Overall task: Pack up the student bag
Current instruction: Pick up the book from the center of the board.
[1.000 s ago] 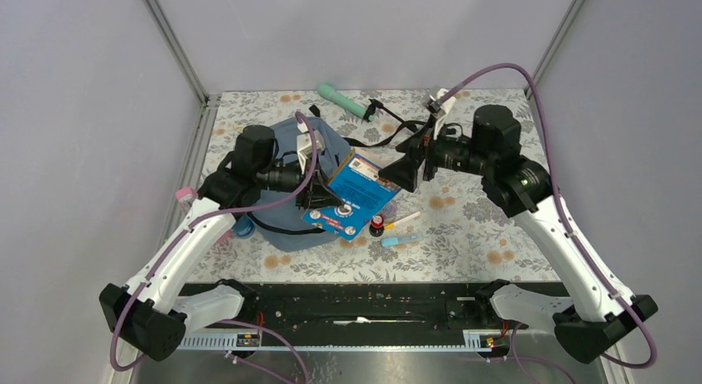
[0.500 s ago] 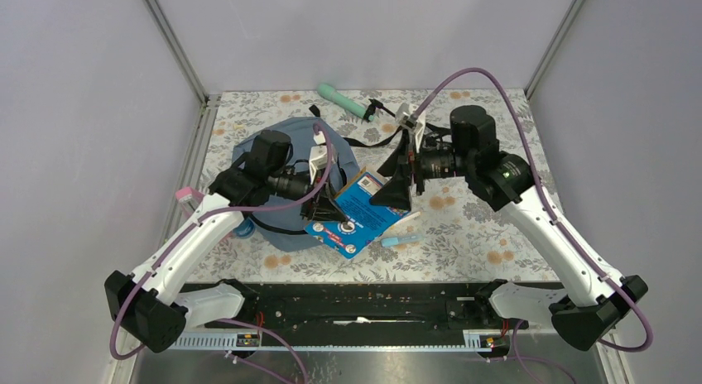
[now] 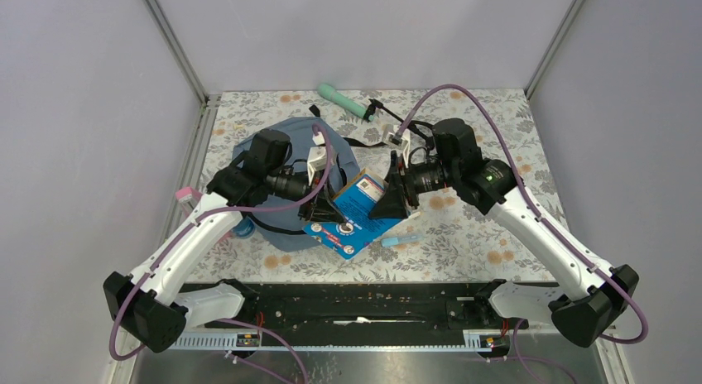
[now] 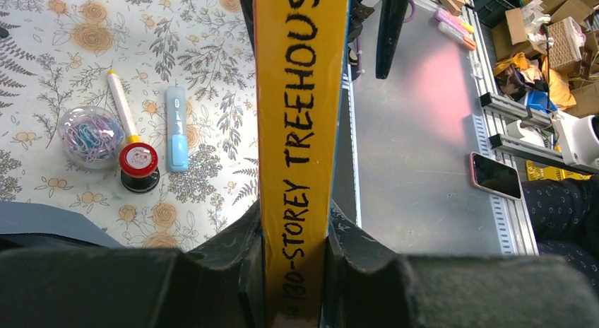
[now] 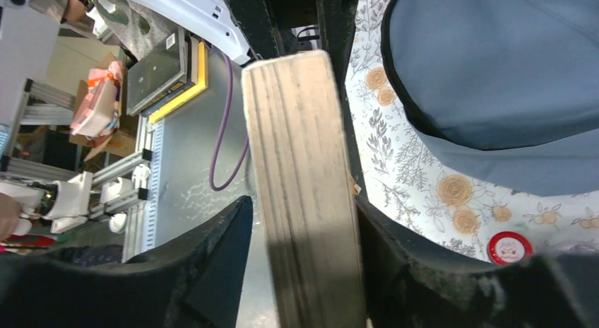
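Jaws on the left gripper (image 4: 293, 232) were clamped tight on the yellow spine of a book (image 4: 297, 95), one finger pressed to each side of the lettering. The right gripper (image 5: 304, 208) straddled the opposite side of that book, its fingers standing partly open on either side of the page edges. One finger seemed to touch the paper and the other sat just beside it, so I could not tell whether that side was really gripping. The student bag (image 5: 494, 80) lay flat on the floral table (image 3: 497, 235), left of centre and under the left arm. Its slate-blue fabric spread out beneath the left gripper, and black straps (image 3: 389, 134) trailed away toward the far right. The book, blue-covered from above, hung tilted between the two grippers at the bag's right edge, with its near corner down toward the table. Just to the right of it, small stationery lay on the cloth. This was a clear round tub of coloured paperclips (image 4: 88, 136), a white marker (image 4: 121, 105), a light-blue highlighter (image 4: 176, 126) and a little black pot with a red lid (image 4: 138, 165), all close together. Well apart from them, near the far edge, lay a mint-green stick-shaped item (image 3: 341, 98).
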Tool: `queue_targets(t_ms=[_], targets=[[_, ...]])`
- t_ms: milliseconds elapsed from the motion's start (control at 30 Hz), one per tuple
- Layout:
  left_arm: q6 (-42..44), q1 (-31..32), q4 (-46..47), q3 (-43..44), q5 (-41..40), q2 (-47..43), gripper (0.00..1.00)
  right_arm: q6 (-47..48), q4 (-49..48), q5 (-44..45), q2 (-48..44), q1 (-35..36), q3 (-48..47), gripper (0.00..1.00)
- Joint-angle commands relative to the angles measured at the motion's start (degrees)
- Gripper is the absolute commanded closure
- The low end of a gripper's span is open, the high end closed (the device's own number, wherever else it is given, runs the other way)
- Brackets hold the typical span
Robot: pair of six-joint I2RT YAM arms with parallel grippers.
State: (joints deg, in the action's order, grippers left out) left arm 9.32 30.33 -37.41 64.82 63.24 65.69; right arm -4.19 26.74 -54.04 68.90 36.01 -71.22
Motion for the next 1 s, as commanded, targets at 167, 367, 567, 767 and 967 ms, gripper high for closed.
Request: queue_targets(t_ms=[167,367,567,767,967], targets=[[1.8,0.0,2.6,3.1,1.3,-1.7,1.0,-1.8,-0.5,-2.2,-2.0,0.3,-0.6,0.86],[1.5,0.0,3.0,3.4,-2.0,-1.7,1.0,-4.0,-1.7,10.1,-3.6,0.4,-0.4,1.0],[-0.4,0.0,4.1,2.4,-18.0,-2.6,0.09,-9.4,-11.7,24.2,-10.6,-1.6,5.8,1.0],[-0.3,0.1,8.4,-8.1,-35.4,-9.3,0.03,-13.7,-12.1,27.3,-11.4,-8.9,7.8,1.0],[1.2,3.3,4.4,-13.3,-45.9,-8.6,0.01,-19.3,-16.3,24.1,-13.6,-18.4,13.2,1.0]])
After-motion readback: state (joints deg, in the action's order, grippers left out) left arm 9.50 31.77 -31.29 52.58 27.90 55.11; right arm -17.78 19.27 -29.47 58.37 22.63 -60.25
